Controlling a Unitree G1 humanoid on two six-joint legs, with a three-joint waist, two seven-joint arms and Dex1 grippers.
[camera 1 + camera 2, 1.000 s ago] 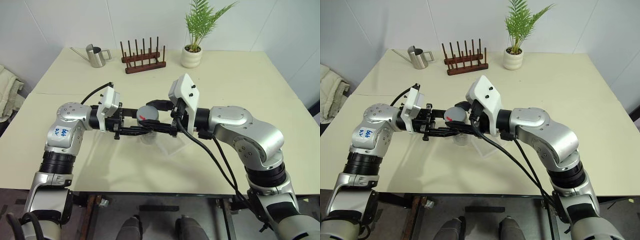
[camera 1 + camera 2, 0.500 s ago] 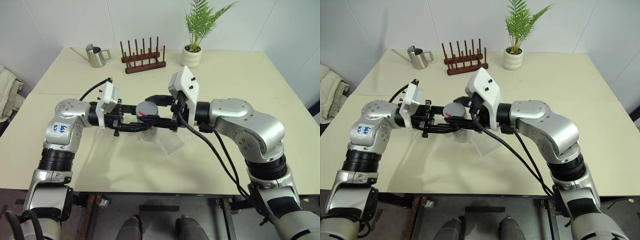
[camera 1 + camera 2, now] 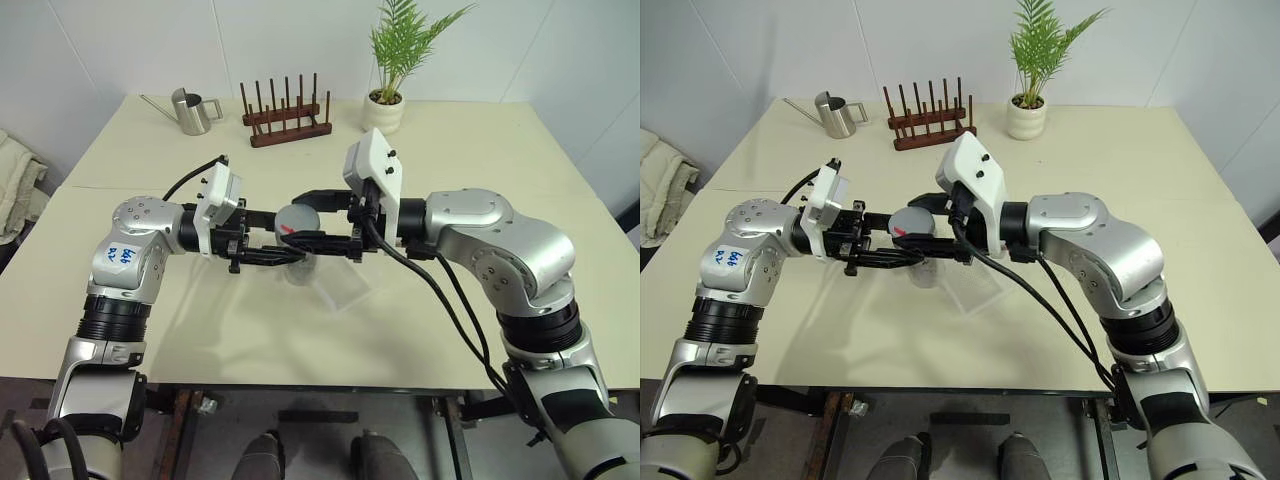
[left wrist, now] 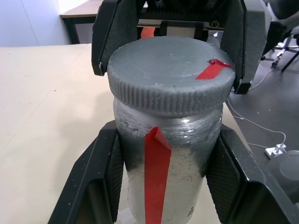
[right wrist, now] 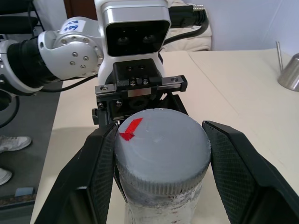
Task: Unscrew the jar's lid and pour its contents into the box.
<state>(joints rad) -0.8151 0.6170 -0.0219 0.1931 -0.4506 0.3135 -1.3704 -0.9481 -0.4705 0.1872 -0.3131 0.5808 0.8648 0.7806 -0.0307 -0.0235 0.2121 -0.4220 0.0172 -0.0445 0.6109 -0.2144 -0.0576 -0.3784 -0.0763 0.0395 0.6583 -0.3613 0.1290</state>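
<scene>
The silvery-grey jar (image 4: 163, 154) with a red strip on its side hangs upright above the table. My left gripper (image 3: 290, 250) is shut on its body from the left. The grey lid (image 5: 161, 144), with a red mark on top, sits on the jar. From the right, my right gripper (image 3: 306, 222) is shut on the lid's rim, a finger on each side. Just below and to the right of the jar lies the clear box (image 3: 345, 288) on the table. The contents are hidden inside the jar.
A steel watering can (image 3: 192, 110), a wooden peg rack (image 3: 288, 122) and a white plant pot (image 3: 383, 112) stand along the far edge of the cream table (image 3: 480, 170). A pale cloth (image 3: 18, 185) lies off the table's left side.
My right wrist and forearm have swung slightly while keeping their hold on the lid. The jar and my left gripper have stayed where they were.
</scene>
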